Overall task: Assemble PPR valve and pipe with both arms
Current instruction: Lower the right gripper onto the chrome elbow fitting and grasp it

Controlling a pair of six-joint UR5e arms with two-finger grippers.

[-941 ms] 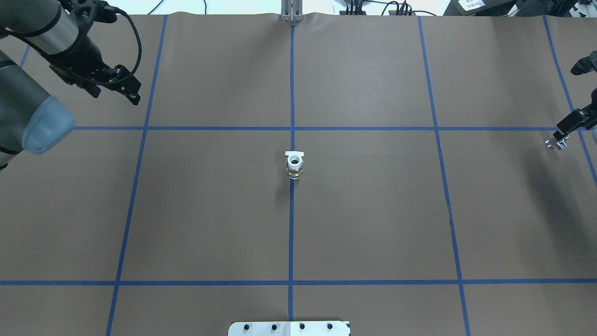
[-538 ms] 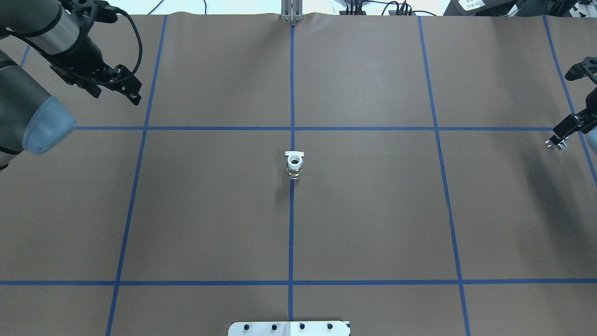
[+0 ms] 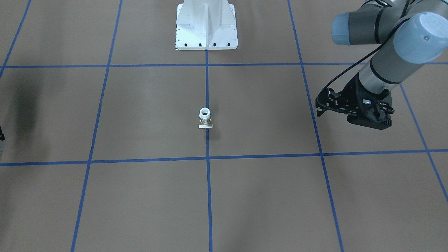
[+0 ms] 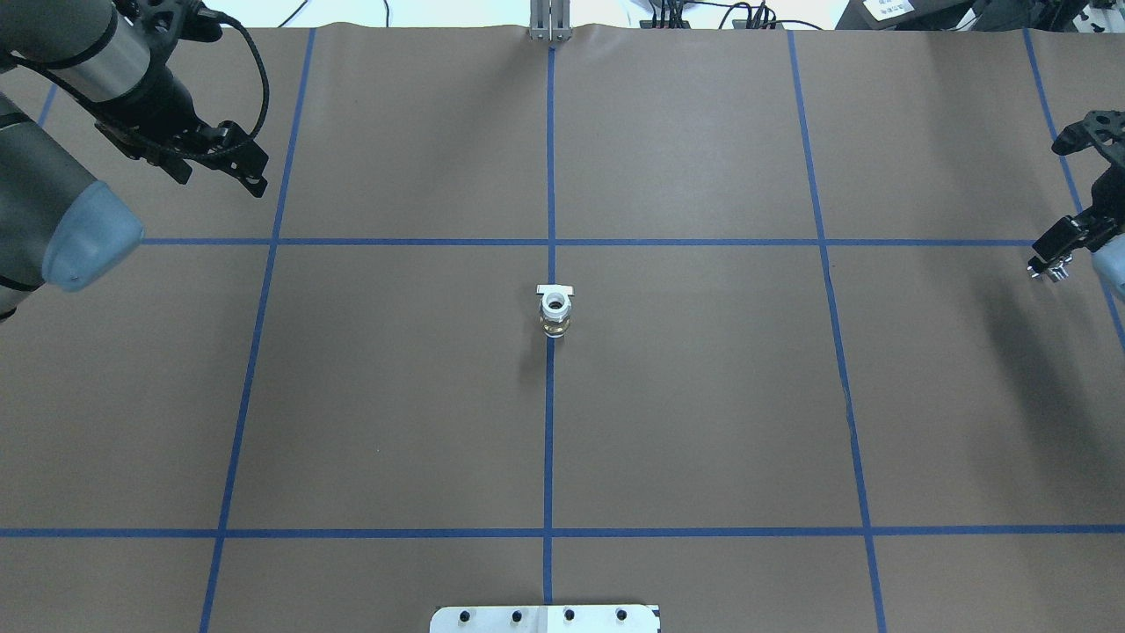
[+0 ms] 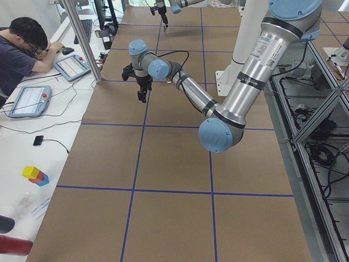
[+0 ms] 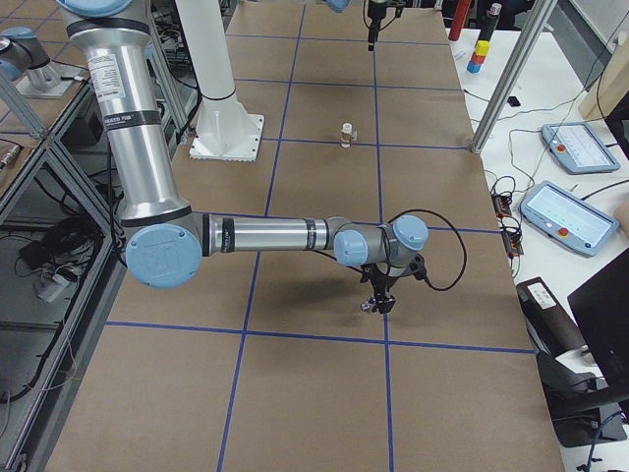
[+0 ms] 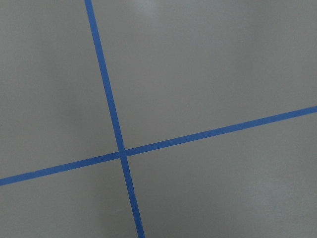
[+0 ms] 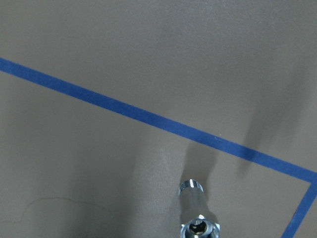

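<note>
The PPR valve (image 4: 555, 312) stands upright on the brown mat at the table's middle, white collar up and pale handle tab on its far side; it also shows in the front view (image 3: 204, 118) and the right side view (image 6: 346, 134). My right gripper (image 4: 1050, 262) hangs at the far right edge, open over the short silvery pipe (image 4: 1046, 272), a little above the mat. The pipe shows end-on in the right wrist view (image 8: 196, 215). My left gripper (image 4: 253, 174) hovers at the far left, looks open and empty, and also shows in the front view (image 3: 319, 105).
The white bolted pedestal (image 3: 206, 28) stands at the robot's side of the table. Blue tape lines divide the mat. An operator (image 5: 19, 52) sits at a side bench with tablets. Coloured blocks (image 5: 34, 174) lie on that bench.
The right wrist has shifted slightly inward and turned, with the pipe still in place. The left arm and the valve have not moved.
</note>
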